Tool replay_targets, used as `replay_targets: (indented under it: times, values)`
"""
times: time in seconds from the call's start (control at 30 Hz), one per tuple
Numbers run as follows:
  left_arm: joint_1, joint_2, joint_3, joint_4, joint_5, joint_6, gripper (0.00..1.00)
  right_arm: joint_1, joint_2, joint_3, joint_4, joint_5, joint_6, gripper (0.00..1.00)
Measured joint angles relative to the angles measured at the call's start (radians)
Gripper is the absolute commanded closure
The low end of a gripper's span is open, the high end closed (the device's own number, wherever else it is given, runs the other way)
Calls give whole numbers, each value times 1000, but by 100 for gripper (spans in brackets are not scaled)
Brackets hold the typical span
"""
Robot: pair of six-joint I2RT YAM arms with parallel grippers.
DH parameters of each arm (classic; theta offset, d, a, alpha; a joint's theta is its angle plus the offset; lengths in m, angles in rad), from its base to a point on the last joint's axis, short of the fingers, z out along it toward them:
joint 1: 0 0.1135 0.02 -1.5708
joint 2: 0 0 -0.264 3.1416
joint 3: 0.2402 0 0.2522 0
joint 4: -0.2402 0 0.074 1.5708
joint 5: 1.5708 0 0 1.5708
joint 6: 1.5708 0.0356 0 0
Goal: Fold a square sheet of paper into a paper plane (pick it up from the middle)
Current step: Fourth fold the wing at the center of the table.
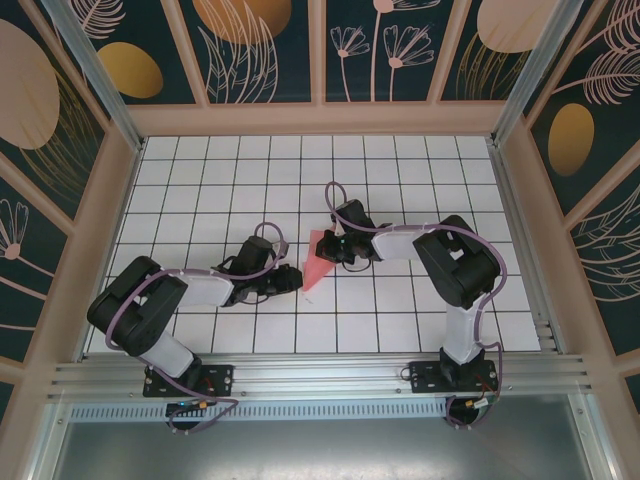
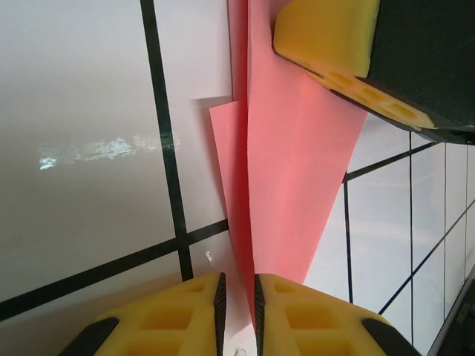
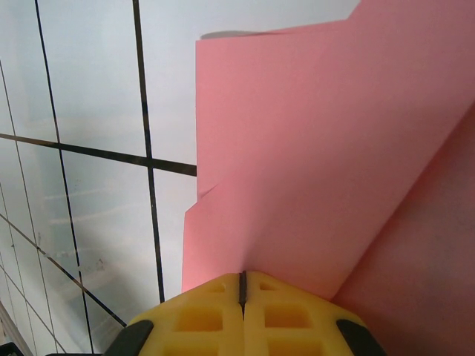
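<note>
The salmon-pink square sheet of paper is folded into a narrow pointed paper plane (image 1: 316, 262) in the middle of the white grid table. My right gripper (image 1: 338, 248) is at its wide end. In the right wrist view that gripper (image 3: 243, 276) is shut on the paper plane (image 3: 312, 148), whose layers fan out from the closed jaws. My left gripper (image 1: 292, 280) is at the pointed tip. In the left wrist view its fingers (image 2: 237, 285) stand a narrow gap apart, and the tip of the paper plane (image 2: 289, 148) runs into that gap along the right pad. The right gripper's yellow finger (image 2: 326, 37) shows at the top.
The white table (image 1: 200, 190) has a black grid and is walled by patterned panels on three sides. An aluminium rail (image 1: 320, 375) runs along the near edge, where both arm bases sit.
</note>
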Motion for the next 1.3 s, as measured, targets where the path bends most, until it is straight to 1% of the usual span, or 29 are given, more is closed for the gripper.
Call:
replay_targets:
  times: [0.1, 0.27, 0.37, 0.4, 0.5, 0.57, 0.6, 0.7, 0.87, 1.07, 1.2, 1.27, 1.3]
  values:
    - [-1, 0, 0, 1, 13, -4, 77, 0, 0, 0, 0, 0, -3, 96]
    - [-11, 0, -1, 12, 40, -12, 78, 0, 0, 0, 1, 0, -12, 96]
    - [-17, 0, -1, 15, 51, -18, 83, 0, 0, 0, 1, 0, -14, 96]
    - [-17, 0, -1, 16, 53, -19, 83, 0, 0, -1, 2, 0, -14, 96]
    - [-17, -2, -1, 16, 52, -18, 77, 0, -1, -5, 8, 0, -15, 96]
    - [-17, -12, -2, 16, 51, -20, 76, 1, -1, -6, 11, 0, -15, 96]
    - [-17, -21, -3, 15, 51, -19, 74, 1, -1, -7, 11, 0, -15, 95]
    - [-17, -51, -3, 15, 39, -13, 72, 1, -1, -7, 11, 0, -15, 95]
    - [-19, -92, -3, 15, 20, -3, 78, 1, -1, -7, 11, 0, -15, 95]
    - [-28, -81, -3, 3, 6, 6, 77, 1, -1, -7, 12, 0, -15, 96]
    - [-30, -76, -3, -16, -21, 8, 74, 1, -1, -7, 12, 0, -15, 96]
    - [-33, -77, -3, -22, -36, 9, 74, 1, -1, -7, 12, 0, -15, 95]
    - [-34, -77, -3, -25, -42, 9, 76, 1, -1, -7, 12, 0, -15, 96]
